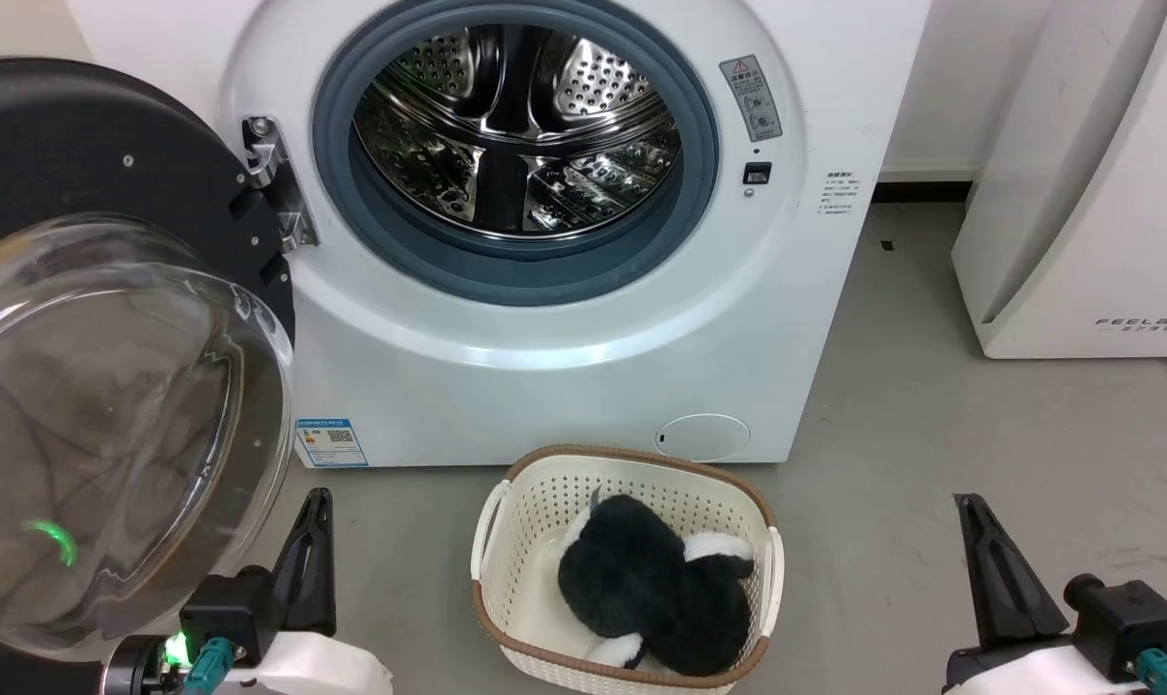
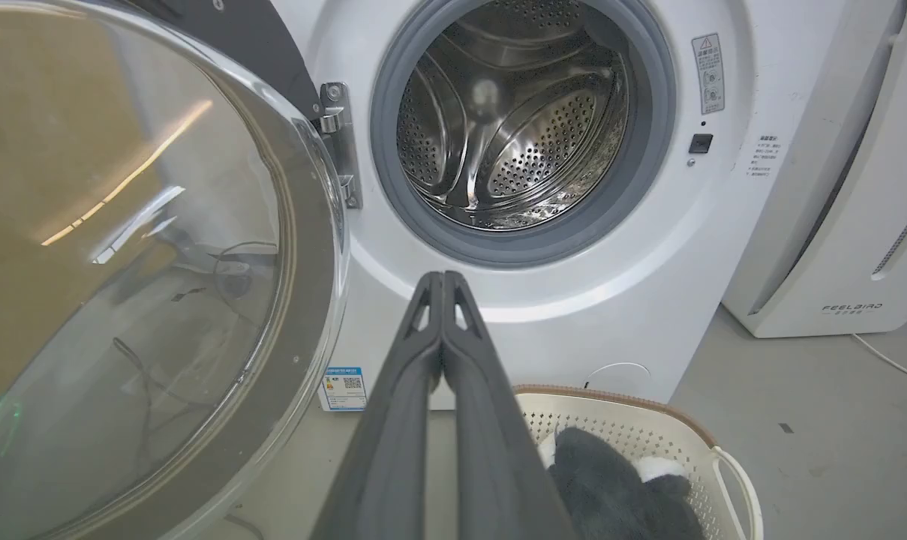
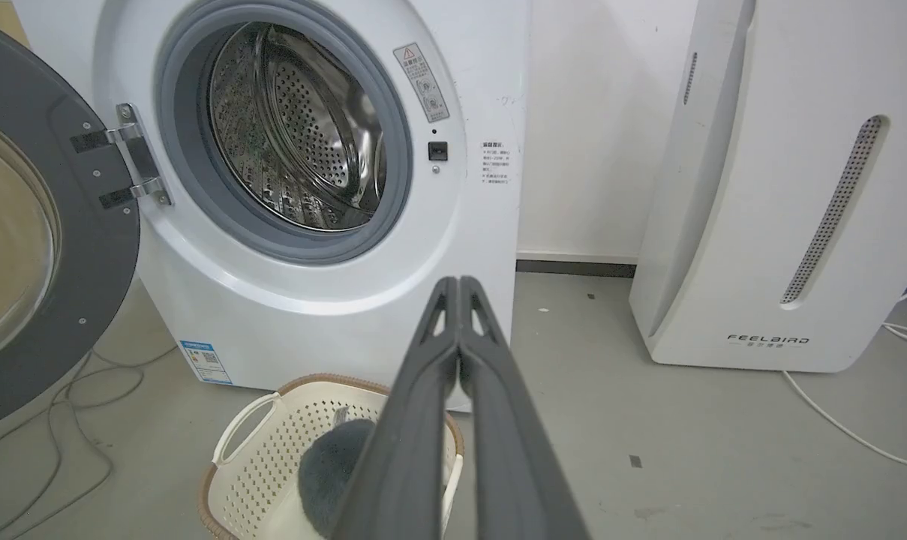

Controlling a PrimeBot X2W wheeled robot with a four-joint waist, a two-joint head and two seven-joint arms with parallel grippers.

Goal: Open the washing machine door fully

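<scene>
Since both pairs of fingers are pressed together with nothing between them, any further work on the door would have to be a push, not a grasp. Nearest, at the bottom of the head view, the left gripper (image 1: 315,526) points up just beside the lower right rim of the washing machine door (image 1: 110,386); I cannot tell whether they touch. The right gripper (image 1: 979,526) points up at the lower right, well apart from the door.

Between the 2 grippers a basket (image 1: 631,456) holding a black and white plush toy (image 1: 651,589) stands on the floor against the bottom edge of the machine's front.

From the left gripper the door lies to the left and above. It hangs from the hinge (image 1: 276,183) on the left edge of the front of the washing machine (image 1: 564,376) and is swung out to that side. Its clear glass bowl bulges toward the robot and its free rim is the near end.

Beyond it the grey rubber ring (image 1: 429,261) and steel drum (image 1: 515,135) are wholly uncovered, so I judge the door wide open already. Any swing left would run leftward and back around the hinge. The left arm is plainly the nearer one for that, pressing on the inner face near the free rim. The right arm would have to reach across the basket.

Farthest right stands a white appliance (image 1: 1075,193).
</scene>
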